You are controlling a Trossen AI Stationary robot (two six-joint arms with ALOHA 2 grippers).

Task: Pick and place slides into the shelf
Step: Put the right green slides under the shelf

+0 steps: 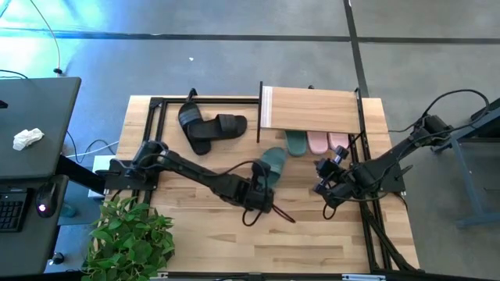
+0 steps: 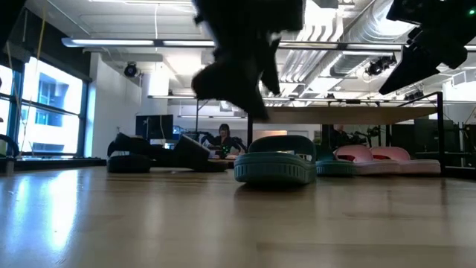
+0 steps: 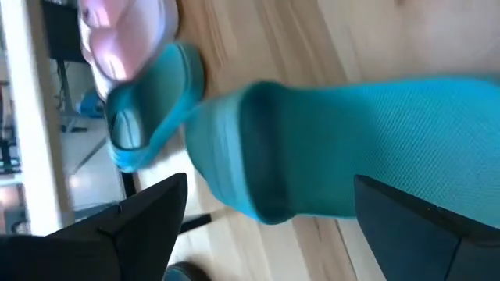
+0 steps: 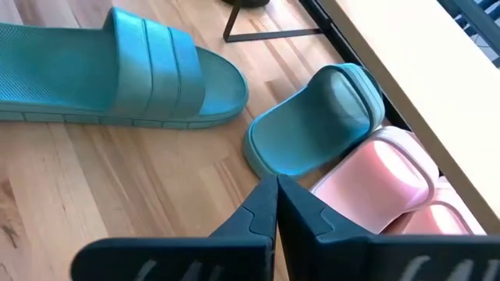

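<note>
A teal slide point(image 1: 273, 162) point(image 2: 275, 160) lies sole-down on the table in front of the shelf point(image 1: 311, 108). My left gripper point(image 1: 262, 190) point(image 3: 269, 183) is open over the slide's near end, one finger past that end and the other over the footbed. In the low view it hangs just above the slide. The second teal slide point(image 1: 297, 143) point(image 4: 316, 129) and two pink slides point(image 1: 326, 142) point(image 4: 383, 176) sit under the shelf plank, heels sticking out. Two black slides point(image 1: 211, 125) lie overlapping at the far left. My right gripper point(image 1: 323, 186) point(image 4: 275, 187) is shut, hovering near the shelved slides.
A black metal frame point(image 1: 152, 129) runs around the table top, and a dark cable point(image 1: 269, 212) loops near the left gripper. A potted plant point(image 1: 129, 234) stands at the near left corner. A desk point(image 1: 35, 133) is on the left. A person point(image 2: 223, 138) sits far behind.
</note>
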